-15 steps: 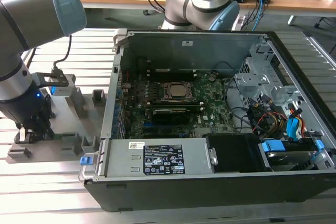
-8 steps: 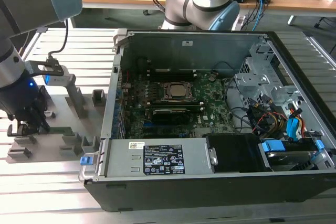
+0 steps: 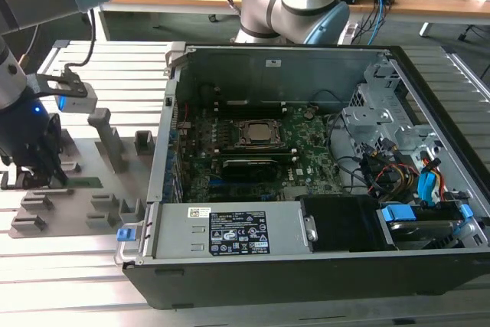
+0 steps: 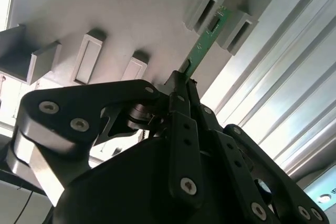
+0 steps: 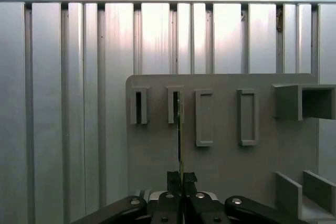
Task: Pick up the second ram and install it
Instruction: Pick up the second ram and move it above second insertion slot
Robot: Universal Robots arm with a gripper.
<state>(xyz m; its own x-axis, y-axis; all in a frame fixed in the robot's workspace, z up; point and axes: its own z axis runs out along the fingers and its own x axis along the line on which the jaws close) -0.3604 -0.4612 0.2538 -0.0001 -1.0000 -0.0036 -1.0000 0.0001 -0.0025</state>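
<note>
The second ram (image 4: 207, 43) is a thin green board held on edge above the grey holder plate (image 3: 99, 212), at the exterior view's left. My gripper (image 3: 42, 178) stands low over that plate. In both wrist views its dark fingers (image 4: 181, 103) are shut on the near end of the stick. The stick's far end hangs above the grey holder blocks (image 4: 236, 30). The first wrist view has the second ram (image 5: 179, 129) edge-on, running from my gripper (image 5: 181, 178) out over a slotted block (image 5: 174, 106).
An open computer case (image 3: 306, 266) fills the exterior view's middle and right, with the motherboard (image 3: 253, 151), processor socket and cables inside. Several grey holder blocks (image 3: 107, 139) rise from the plate. The table is ribbed aluminium profile (image 5: 63, 103). The arm's base (image 3: 295, 5) stands behind the case.
</note>
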